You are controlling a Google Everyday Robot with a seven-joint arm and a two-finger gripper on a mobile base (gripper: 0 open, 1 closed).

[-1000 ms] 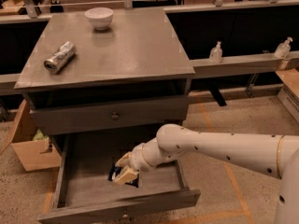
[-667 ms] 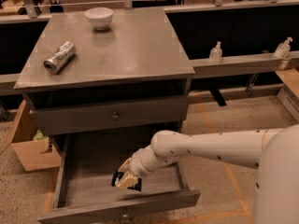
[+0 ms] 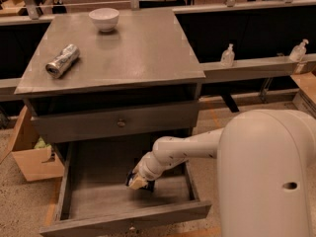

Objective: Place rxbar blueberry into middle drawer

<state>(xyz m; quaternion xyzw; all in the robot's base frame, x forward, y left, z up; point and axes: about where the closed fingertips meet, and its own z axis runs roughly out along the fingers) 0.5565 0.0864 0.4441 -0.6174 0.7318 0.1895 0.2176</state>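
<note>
Plainly, the drawer (image 3: 98, 197) is pulled well out of the cabinet so that its plank floor lies open from above, and the arm (image 3: 183, 149) reaches down into it from the right. The gripper (image 3: 139, 181) is low inside the drawer, near the middle of the floor and closer to the right wall. The bar (image 3: 132, 176) shows as a dark patch at the gripper's tip, inside the drawer and just above or on the planks; I cannot tell which. The gripper is opening, letting go of the bar. Going this low suits a gentle set-down rather than a drop, and I judge the placing to be at its last step.

The can (image 3: 62, 60) lies on its side on the cabinet top (image 3: 138, 53), with the bowl (image 3: 104, 19) well apart at the back; neither is involved.

Against the earlier views, the gripper sits slightly further right in the drawer. The arm's large white housing now fills the lower right, much closer to the camera. Can, bowl and drawer are unchanged.
</note>
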